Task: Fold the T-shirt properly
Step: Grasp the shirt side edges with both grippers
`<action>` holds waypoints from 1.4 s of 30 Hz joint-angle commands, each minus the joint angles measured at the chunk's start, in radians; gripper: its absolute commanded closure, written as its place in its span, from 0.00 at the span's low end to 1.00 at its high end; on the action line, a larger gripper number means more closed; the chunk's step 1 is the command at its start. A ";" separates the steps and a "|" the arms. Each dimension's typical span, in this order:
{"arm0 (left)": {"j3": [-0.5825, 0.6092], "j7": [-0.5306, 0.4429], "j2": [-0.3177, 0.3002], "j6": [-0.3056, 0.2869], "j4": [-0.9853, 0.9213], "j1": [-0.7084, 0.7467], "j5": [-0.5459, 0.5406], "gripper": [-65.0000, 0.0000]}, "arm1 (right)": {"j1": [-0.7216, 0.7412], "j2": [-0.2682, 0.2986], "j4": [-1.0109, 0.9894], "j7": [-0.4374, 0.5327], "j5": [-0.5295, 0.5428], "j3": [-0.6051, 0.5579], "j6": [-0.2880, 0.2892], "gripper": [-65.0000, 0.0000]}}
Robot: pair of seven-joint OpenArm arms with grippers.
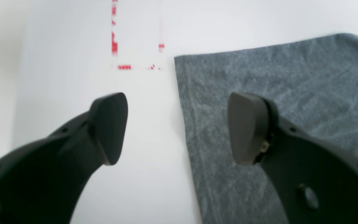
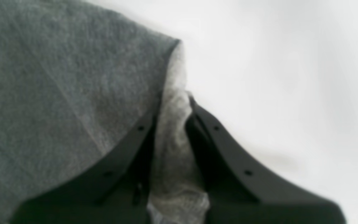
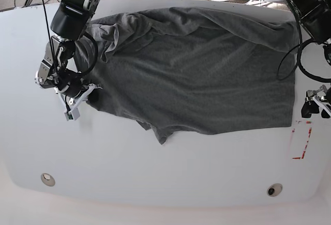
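The dark grey T-shirt (image 3: 196, 75) lies spread across the white table (image 3: 155, 168), wrinkled, with one sleeve bunched at the back left. At its left edge my right gripper (image 3: 83, 96) is shut on the cloth. In the right wrist view a fold of the T-shirt (image 2: 57, 93) is pinched between the black fingers (image 2: 210, 137) of that gripper (image 2: 174, 107). My left gripper (image 1: 179, 130) hangs open just over the straight right edge of the T-shirt (image 1: 259, 77), one finger above the cloth and one above bare table. In the base view it (image 3: 316, 105) sits by the shirt's right side.
Red tape marks (image 3: 302, 142) outline a small rectangle on the table near the front right, also seen as red marks (image 1: 126, 65) ahead of the left gripper. Two round metal discs (image 3: 47, 178) (image 3: 274, 189) sit near the front edge. Cables (image 3: 297, 54) hang at the right.
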 commanded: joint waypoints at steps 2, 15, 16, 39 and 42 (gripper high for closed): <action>0.001 -0.091 -0.022 -0.002 -0.081 -0.025 -0.015 0.28 | 0.024 0.015 0.017 0.019 0.014 0.001 0.002 0.99; 0.071 -0.221 -0.022 0.015 -0.328 -0.083 -0.014 0.27 | 0.022 0.013 0.017 0.019 0.014 0.001 0.002 0.99; 0.073 -0.229 -0.022 0.022 -0.344 -0.085 -0.014 0.27 | 0.022 0.013 0.017 0.019 0.014 0.001 0.002 0.99; 0.277 -0.366 -0.028 0.069 -0.583 -0.120 -0.015 0.27 | 0.022 0.009 0.018 0.019 0.014 0.001 0.002 0.99; 0.288 -0.366 -0.002 0.069 -0.594 -0.132 -0.015 0.27 | 0.022 0.009 0.018 0.019 0.014 0.001 0.002 0.99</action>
